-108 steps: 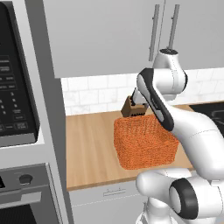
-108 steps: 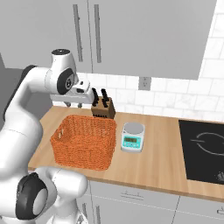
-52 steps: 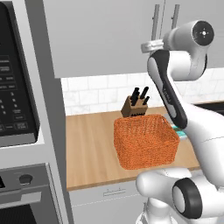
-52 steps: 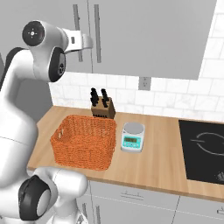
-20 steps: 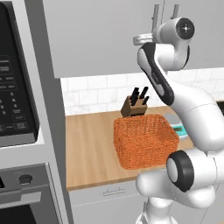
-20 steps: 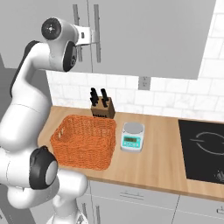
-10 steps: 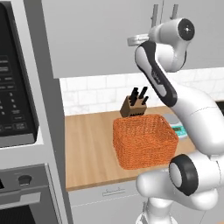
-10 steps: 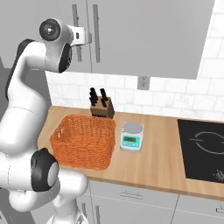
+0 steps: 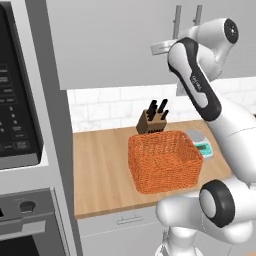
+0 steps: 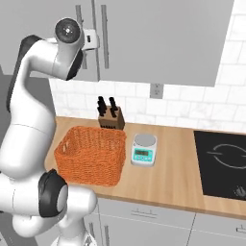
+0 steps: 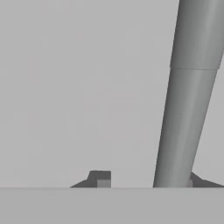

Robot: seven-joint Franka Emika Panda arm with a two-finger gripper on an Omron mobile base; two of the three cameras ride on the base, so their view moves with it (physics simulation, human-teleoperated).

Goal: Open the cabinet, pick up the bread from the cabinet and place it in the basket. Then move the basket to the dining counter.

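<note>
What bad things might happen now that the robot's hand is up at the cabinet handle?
1. In the hand view the bar handle sits hard against one fingertip side, not centred, so the gripper may slip off when it pulls.
2. The cabinet door is still closed; swinging it open might bump the robot's own raised arm.
3. The basket stands right below, so a dropped bread might miss it.

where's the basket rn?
The basket sits on the wooden counter below the closed cabinet. The knife block is just behind it, and the small scale is beside it, toward the cooktop.
</note>
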